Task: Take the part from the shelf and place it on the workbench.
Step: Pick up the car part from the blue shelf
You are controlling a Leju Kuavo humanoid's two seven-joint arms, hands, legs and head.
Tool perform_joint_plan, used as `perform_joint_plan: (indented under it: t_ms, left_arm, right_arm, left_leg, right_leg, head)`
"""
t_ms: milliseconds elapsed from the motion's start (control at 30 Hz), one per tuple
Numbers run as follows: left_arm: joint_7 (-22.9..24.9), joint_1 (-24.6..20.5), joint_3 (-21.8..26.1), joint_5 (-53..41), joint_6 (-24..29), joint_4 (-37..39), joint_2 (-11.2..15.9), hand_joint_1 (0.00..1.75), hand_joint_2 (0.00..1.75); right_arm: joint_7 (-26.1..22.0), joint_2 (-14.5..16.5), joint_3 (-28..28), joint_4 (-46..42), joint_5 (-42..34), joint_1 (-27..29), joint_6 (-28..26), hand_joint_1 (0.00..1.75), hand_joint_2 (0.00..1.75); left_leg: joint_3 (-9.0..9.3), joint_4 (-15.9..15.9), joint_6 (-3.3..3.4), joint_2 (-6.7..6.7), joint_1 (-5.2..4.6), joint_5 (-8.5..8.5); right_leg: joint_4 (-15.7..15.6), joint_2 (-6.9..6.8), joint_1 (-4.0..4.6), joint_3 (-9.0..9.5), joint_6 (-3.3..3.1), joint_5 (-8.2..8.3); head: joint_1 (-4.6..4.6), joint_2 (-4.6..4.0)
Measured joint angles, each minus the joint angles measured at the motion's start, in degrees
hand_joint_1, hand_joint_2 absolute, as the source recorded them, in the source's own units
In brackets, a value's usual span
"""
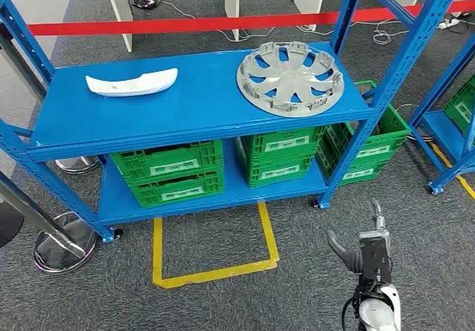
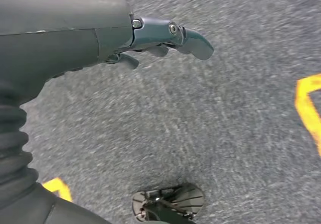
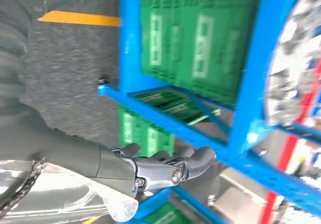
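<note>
A silver wheel cover [image 1: 290,77] lies flat on the right of the blue shelf's top board [image 1: 196,105]. A white curved trim part [image 1: 131,84] lies on the left of that board. My right hand [image 1: 364,253] hangs low at the front right, well below and in front of the shelf, fingers apart and empty. In the right wrist view that hand [image 3: 159,166] reaches toward the shelf frame, with the wheel cover [image 3: 291,73] blurred beyond. My left hand [image 2: 166,38] hangs over grey carpet with its fingers extended, holding nothing.
Green crates [image 1: 168,171] fill the lower shelf, with more [image 1: 369,142] behind the right upright. A yellow floor outline [image 1: 215,260] marks the carpet before the shelf. Round stand bases [image 1: 61,246] sit at left. Red tape [image 1: 213,24] crosses behind; another blue rack [image 1: 453,116] stands right.
</note>
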Motion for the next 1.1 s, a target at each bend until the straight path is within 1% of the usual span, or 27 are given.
perform_joint_plan:
  t_ms: [167, 333, 533, 667, 900, 1000, 1100]
  left_arm:
    - [-0.9, 0.0, -1.1, -1.2, -0.7, 0.0, 0.2, 0.0, 1.75]
    - [-0.5, -0.1, -2.2, -2.7, -0.8, 0.2, 0.6, 0.0, 1.75]
    - [1.1, -0.1, -3.5, -4.9, -0.5, 0.3, 1.1, 0.0, 1.75]
    - [1.4, -0.1, -4.2, -5.7, -0.1, 0.4, 1.4, 0.0, 1.75]
    - [0.0, -1.2, -5.0, -6.1, 1.0, 0.6, 1.6, 0.0, 1.75]
    - [-0.1, -1.7, -5.2, -6.1, 1.4, 0.6, 1.6, 0.0, 1.75]
    - [-0.8, -1.9, -5.3, -6.1, 2.8, 0.6, 1.6, 0.0, 0.44]
  right_arm:
    - [0.1, -0.3, 1.2, -4.9, 2.3, 0.7, 0.2, 0.0, 1.75]
    - [1.2, -1.7, 4.6, -10.1, 5.5, 0.0, 0.9, 0.0, 1.75]
    - [1.8, -3.5, 8.8, -13.3, 8.6, -3.1, 1.2, 0.0, 1.75]
    - [2.0, -4.9, 11.7, -14.4, 10.1, -4.8, 2.6, 0.0, 1.75]
    - [2.2, -7.7, 16.8, -16.7, 12.3, -8.0, 5.4, 0.0, 1.75]
    - [2.6, -8.3, 18.1, -17.3, 12.6, -9.1, 5.8, 0.0, 1.75]
    - [2.9, -9.0, 19.4, -17.5, 13.4, -10.2, 6.1, 0.0, 1.75]
  left_leg:
    - [0.0, 0.0, -0.02, 0.01, 0.0, 0.01]
    - [0.0, 0.0, -0.01, 0.01, 0.0, 0.03]
    - [0.0, 0.0, -0.01, 0.01, 0.0, 0.05]
    - [0.0, 0.0, -0.02, 0.01, 0.0, 0.06]
    - [-0.04, 0.0, -0.01, 0.01, -0.01, 0.09]
    - [-0.04, 0.0, 0.0, 0.01, -0.01, 0.13]
    - [-0.05, 0.0, -0.01, 0.01, -0.01, 0.14]
  right_leg:
    - [0.0, 0.03, -0.01, 0.01, -0.02, 0.02]
    - [0.0, 0.04, 0.0, 0.01, -0.03, 0.05]
    - [0.0, 0.04, 0.0, -0.01, -0.03, 0.05]
    - [0.0, 0.03, 0.0, -0.02, -0.03, 0.05]
    - [0.0, 0.02, -0.01, -0.06, -0.03, 0.08]
    - [0.0, 0.01, 0.0, -0.06, -0.03, 0.1]
    - [0.1, 0.02, 0.0, -0.1, -0.03, 0.1]
  head:
    - [0.02, 0.0]
    - [0.02, 0.0]
    - [0.01, 0.0]
    - [0.02, 0.0]
    - [0.03, 0.0]
    - [0.02, 0.0]
    - [0.02, 0.0]
